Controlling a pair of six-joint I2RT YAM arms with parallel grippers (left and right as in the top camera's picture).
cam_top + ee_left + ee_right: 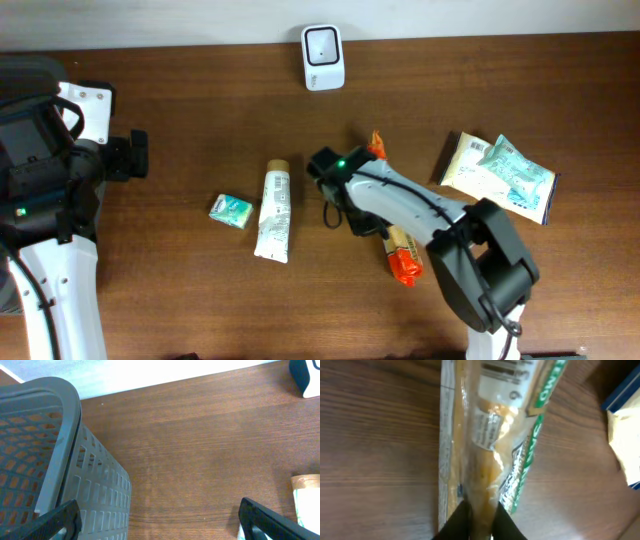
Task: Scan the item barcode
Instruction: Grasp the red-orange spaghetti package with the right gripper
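Your right tool (480, 524) is loosening on the ridge of the snack packet (490, 435), which sits right of the worktop's centre, well apart from the scanner (323, 57) at the far edge. Your left tool (160, 525) stands released.

Risk: the pinch takes mostly slack film, so the packet may slip or sag on lifting.

The packet's long axis runs far edge to near edge, slightly slanted. What looks like the barcode (498, 366) is away from the grip.
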